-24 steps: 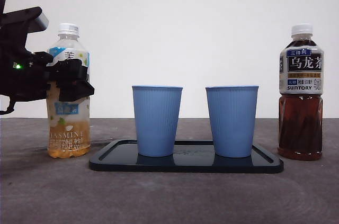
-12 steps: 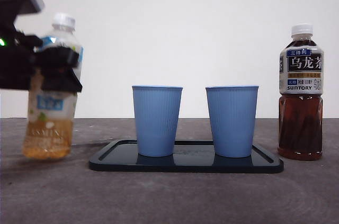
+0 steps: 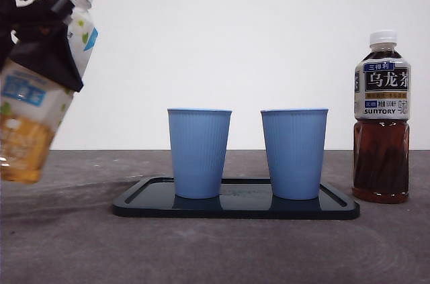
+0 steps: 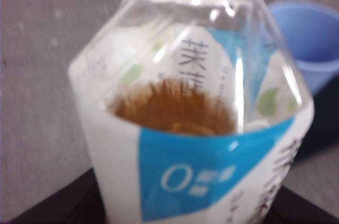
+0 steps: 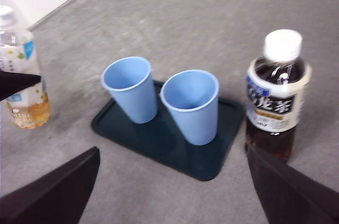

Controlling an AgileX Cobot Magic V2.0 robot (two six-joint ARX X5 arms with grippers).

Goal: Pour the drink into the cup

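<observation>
My left gripper [image 3: 46, 45] is shut on a clear jasmine tea bottle [image 3: 25, 106] with a white cap and a blue and white label. It holds the bottle off the table at the far left, tilted with its cap toward the cups. The left wrist view is filled by the bottle [image 4: 196, 128], with amber tea inside. Two blue ribbed cups, the left cup [image 3: 199, 153] and the right cup [image 3: 294, 153], stand upright on a black tray [image 3: 235, 209]. My right gripper [image 5: 172, 203] is open and empty, high above the table in front of the tray [image 5: 164, 142].
A capped dark oolong tea bottle [image 3: 381, 119] stands on the table right of the tray; it also shows in the right wrist view [image 5: 276, 94]. The table is grey. A white wall with sockets is behind.
My left gripper has lifted the jasmine tea bottle off the table, moved it left and up, and tilted its cap toward the cups. Cups, tray and oolong bottle have not moved.
</observation>
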